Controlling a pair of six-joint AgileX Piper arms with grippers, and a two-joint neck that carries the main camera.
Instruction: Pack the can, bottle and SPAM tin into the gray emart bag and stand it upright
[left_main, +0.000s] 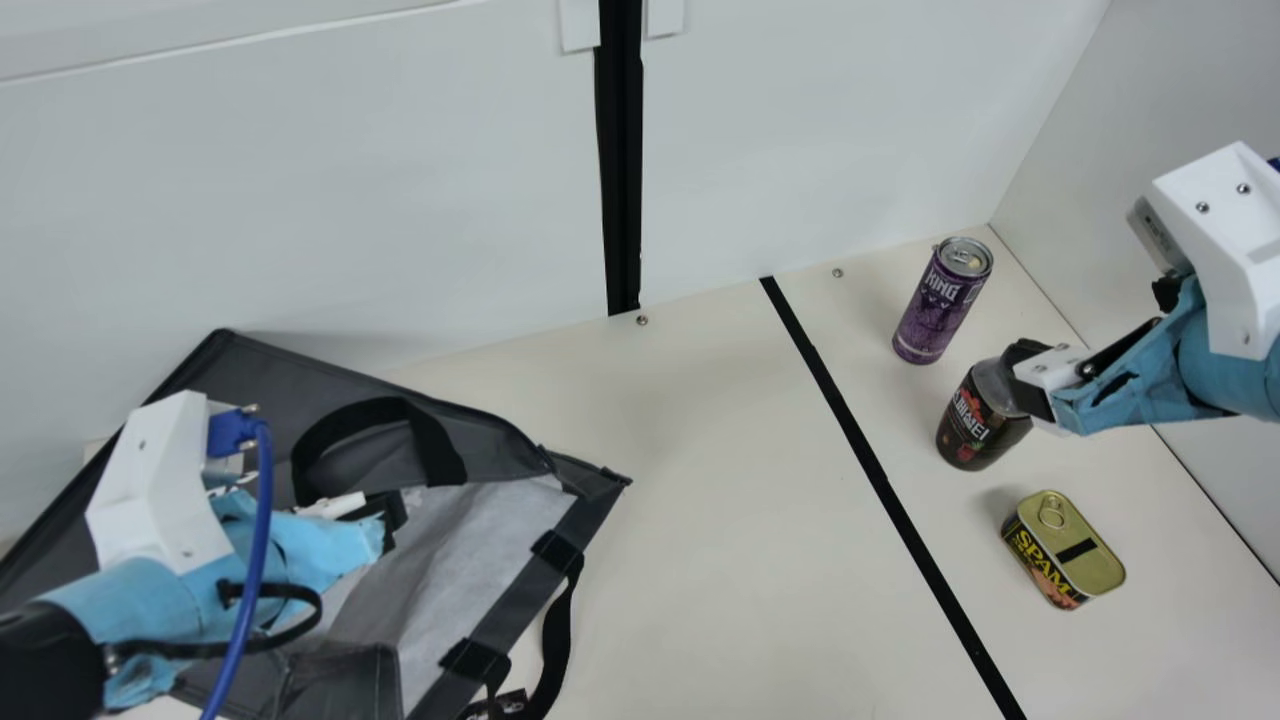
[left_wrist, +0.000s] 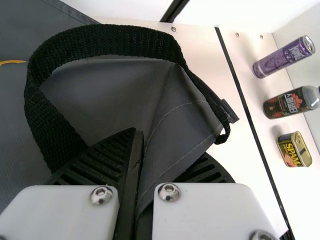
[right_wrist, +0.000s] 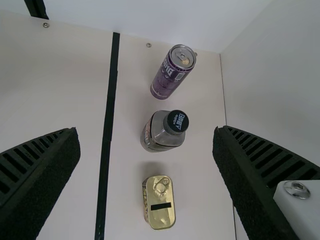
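L grip pinches bag; R grip spread.

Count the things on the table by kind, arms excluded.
Can: 1, purple, upright
Bottle: 1, dark, with a black cap
Tin: 1, gold lid
Bag: 1, gray, black straps
Total: 4
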